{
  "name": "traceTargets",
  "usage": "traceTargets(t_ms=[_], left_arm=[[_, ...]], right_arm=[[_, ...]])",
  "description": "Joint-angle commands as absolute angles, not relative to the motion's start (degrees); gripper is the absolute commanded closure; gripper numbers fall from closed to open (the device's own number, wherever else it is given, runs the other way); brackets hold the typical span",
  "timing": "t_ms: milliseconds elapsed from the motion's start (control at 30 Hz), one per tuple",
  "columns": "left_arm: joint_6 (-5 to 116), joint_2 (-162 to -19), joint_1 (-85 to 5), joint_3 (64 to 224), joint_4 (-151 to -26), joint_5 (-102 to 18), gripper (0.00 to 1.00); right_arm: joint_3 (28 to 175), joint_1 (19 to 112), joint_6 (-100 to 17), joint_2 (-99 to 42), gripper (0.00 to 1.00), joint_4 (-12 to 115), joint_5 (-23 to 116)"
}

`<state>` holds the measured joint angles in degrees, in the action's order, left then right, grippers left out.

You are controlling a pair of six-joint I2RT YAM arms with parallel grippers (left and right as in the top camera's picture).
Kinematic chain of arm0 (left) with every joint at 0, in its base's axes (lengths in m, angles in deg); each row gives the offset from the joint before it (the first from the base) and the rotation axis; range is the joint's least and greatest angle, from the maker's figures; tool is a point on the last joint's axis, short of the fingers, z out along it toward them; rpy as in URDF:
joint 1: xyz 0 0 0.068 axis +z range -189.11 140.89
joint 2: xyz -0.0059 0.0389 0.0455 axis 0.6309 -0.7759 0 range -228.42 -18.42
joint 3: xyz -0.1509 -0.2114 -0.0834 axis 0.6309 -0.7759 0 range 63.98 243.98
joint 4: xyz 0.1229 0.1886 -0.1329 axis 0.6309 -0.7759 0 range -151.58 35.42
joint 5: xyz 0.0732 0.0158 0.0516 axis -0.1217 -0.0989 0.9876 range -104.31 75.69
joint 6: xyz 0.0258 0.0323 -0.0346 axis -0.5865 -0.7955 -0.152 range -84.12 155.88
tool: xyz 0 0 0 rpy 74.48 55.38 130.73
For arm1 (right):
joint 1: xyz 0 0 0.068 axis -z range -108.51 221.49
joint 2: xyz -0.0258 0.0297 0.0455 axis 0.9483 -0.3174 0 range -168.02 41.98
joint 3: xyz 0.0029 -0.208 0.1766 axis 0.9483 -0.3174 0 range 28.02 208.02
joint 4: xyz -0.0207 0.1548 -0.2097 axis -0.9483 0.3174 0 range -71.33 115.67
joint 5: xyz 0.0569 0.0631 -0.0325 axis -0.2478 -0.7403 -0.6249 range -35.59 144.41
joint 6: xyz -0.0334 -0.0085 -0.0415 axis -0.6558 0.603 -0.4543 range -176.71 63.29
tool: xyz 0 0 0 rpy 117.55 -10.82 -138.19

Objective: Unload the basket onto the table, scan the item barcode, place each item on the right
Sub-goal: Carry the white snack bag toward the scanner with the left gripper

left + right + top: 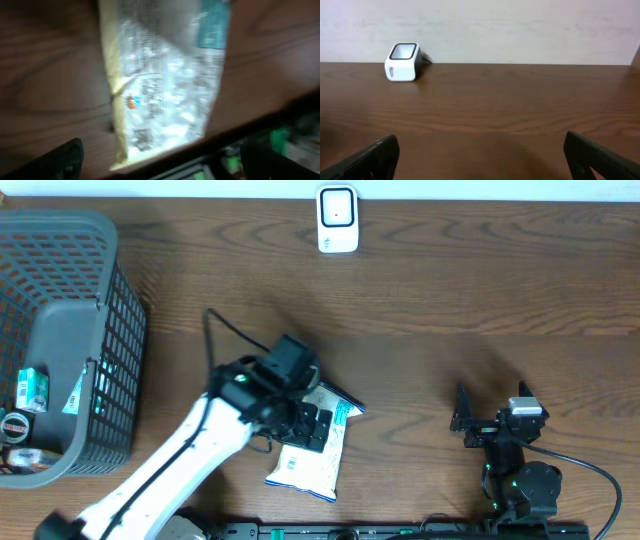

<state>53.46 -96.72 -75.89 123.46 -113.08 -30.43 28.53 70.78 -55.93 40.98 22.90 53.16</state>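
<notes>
The item, a white and yellow snack packet (308, 463) with a teal corner, lies flat on the wooden table near its front edge. My left gripper (312, 426) hovers directly over the packet's upper half, open, with nothing between its fingers. In the left wrist view the packet (165, 80) is blurred and lies beyond the spread fingertips (65, 159). The white barcode scanner (337, 218) stands at the table's far edge, and the right wrist view has the scanner (403, 62) at upper left. My right gripper (492, 416) rests open at the right, holding nothing.
A grey mesh basket (112, 320) stands at the far left with several small packaged goods (35, 390) inside. A black cable runs along the left arm to its gripper. The arms' base rail lies along the front edge (400, 530).
</notes>
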Motion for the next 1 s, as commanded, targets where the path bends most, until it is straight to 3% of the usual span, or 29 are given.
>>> traceTargets(t_ms=[0,500,533,667,767,967], left_arm=[[55.3,-101.2,-77.1,123.1,-112.9,-22.3,0.02],[55.5,-120.7,-77.2,123.1,-103.8,-33.4,0.02],[55.5,-121.3,-77.2,123.1,-103.2,-33.4,0.05],[55.7,-122.5,-77.2,123.1,-98.9,-33.4,0.6],[58.2,-122.5,-77.2,123.1,-93.2,-33.4,0.9],[62.6,-122.5,-76.8,123.9,-79.3,-33.4,0.92]], right_arm=[[28.4,71.5,-56.3,41.2,0.01,23.0,53.2],[28.4,71.5,-56.3,41.2,0.01,23.0,53.2],[28.4,71.5,-56.3,41.2,0.01,23.0,53.2],[28.4,71.5,-56.3,41.2,0.01,23.0,53.2],[28.4,71.5,-56.3,41.2,0.01,23.0,53.2],[28.4,71.5,-56.3,41.2,0.01,23.0,53.2]])
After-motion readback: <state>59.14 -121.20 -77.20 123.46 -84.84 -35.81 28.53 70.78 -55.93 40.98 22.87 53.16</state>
